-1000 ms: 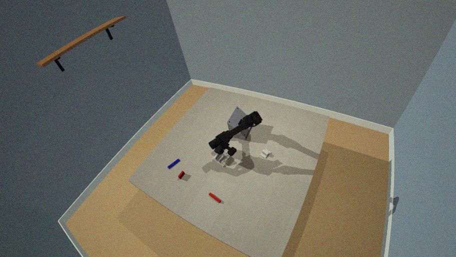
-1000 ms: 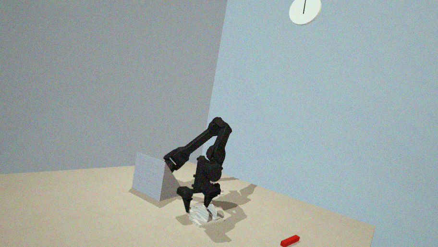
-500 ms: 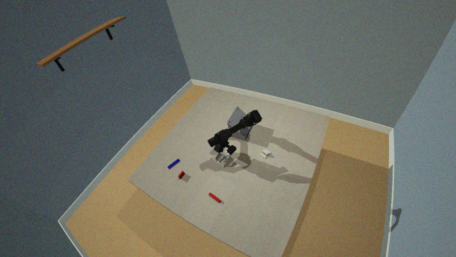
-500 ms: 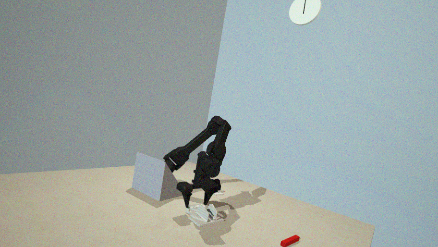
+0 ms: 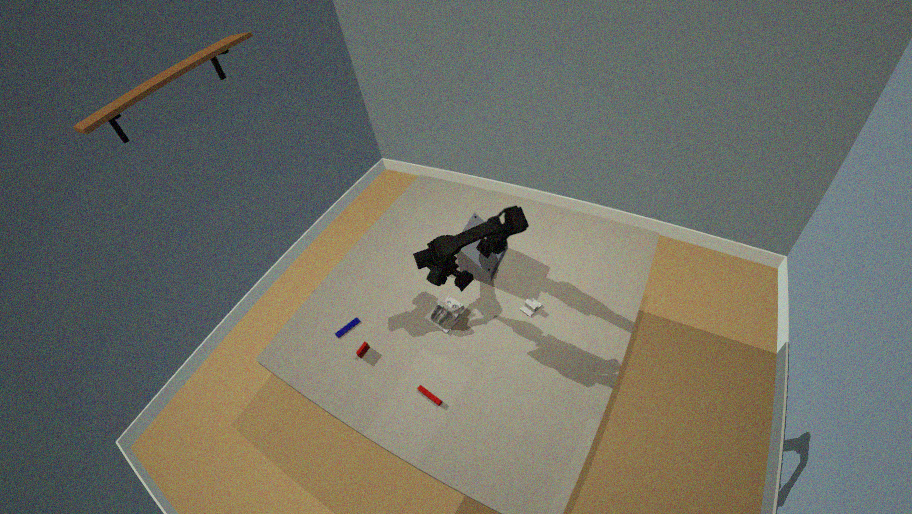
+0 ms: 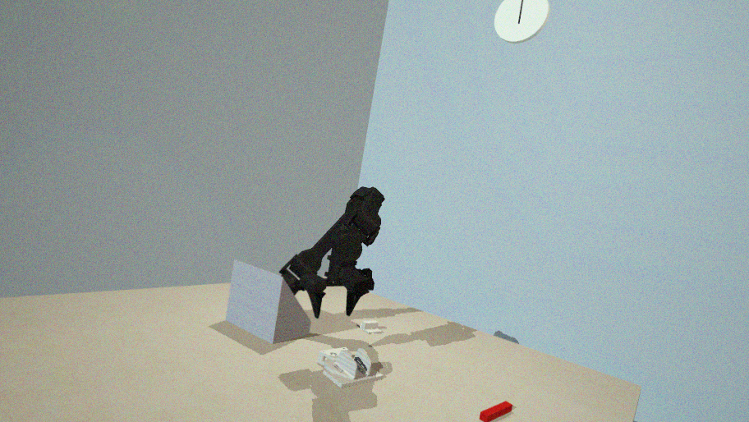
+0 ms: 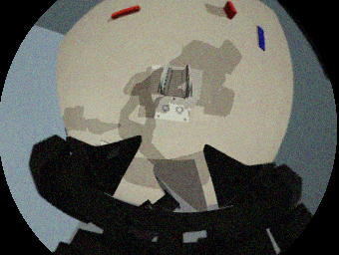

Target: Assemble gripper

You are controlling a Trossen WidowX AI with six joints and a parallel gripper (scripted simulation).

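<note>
The gripper base (image 5: 447, 329) (image 6: 343, 384) stands on the table with two upright, ribbed, pale jaws (image 6: 346, 365) (image 7: 188, 82) on it. At its arm-side end is a flat white part (image 5: 453, 303) (image 7: 172, 118) with two round features; from here I cannot tell pins, stubs and housing plate apart, nor whether the teeth mesh. A separate small white stepped piece (image 5: 530, 307) (image 6: 369, 326) lies on the table, mostly behind a finger in the wrist view; I cannot tell which part it is. My gripper (image 5: 449, 282) (image 6: 333, 316) (image 7: 172, 143) is open and empty, raised above the table, clear of the assembly.
A grey wedge-shaped block (image 5: 473, 223) (image 6: 251, 304) (image 7: 181, 176) stands beside the arm's base. A red bar (image 5: 429, 395) (image 6: 495, 411) (image 7: 126, 12), a red block (image 5: 362, 349) (image 7: 229, 10) and a blue bar (image 5: 348, 327) (image 7: 261, 39) lie beyond the assembly.
</note>
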